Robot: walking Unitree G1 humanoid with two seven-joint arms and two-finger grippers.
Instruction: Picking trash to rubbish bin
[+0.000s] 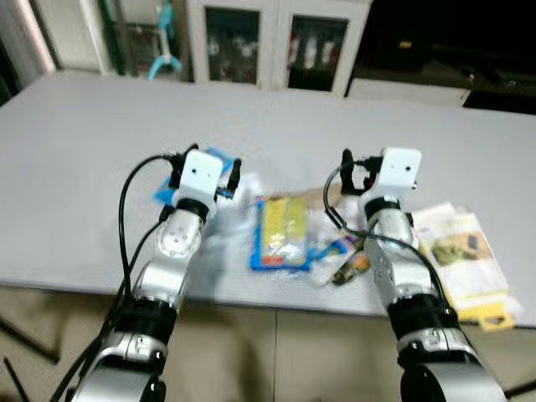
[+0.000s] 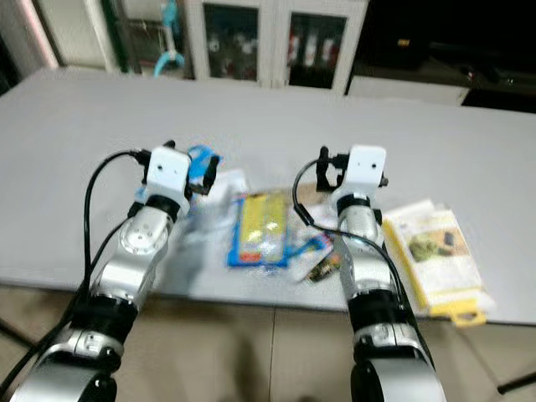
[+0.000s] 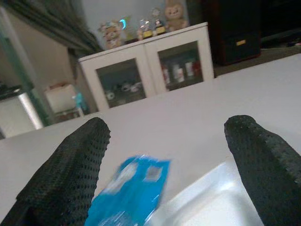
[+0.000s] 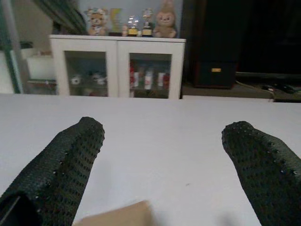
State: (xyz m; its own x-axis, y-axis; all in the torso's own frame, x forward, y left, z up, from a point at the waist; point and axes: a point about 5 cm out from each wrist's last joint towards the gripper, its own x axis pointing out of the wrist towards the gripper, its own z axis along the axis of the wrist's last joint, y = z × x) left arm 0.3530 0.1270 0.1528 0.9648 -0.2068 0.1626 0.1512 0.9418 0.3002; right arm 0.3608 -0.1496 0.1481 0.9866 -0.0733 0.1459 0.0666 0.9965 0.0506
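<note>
A grey surface (image 1: pixel 84 159) holds wrappers near its front edge: a yellow packet (image 1: pixel 281 230) between both arms. Left end effector (image 3: pixel 164 155) and right end effector (image 4: pixel 162 160) hover released. White cabinet (image 1: pixel 276 42) behind.

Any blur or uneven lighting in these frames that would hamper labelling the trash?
Head views: slightly soft, the yellow snack packet readable, background right dark. Left wrist view: the blue wrapper smeared, fingers sharp. Right wrist view: crisp, evenly lit white cabinet.
</note>
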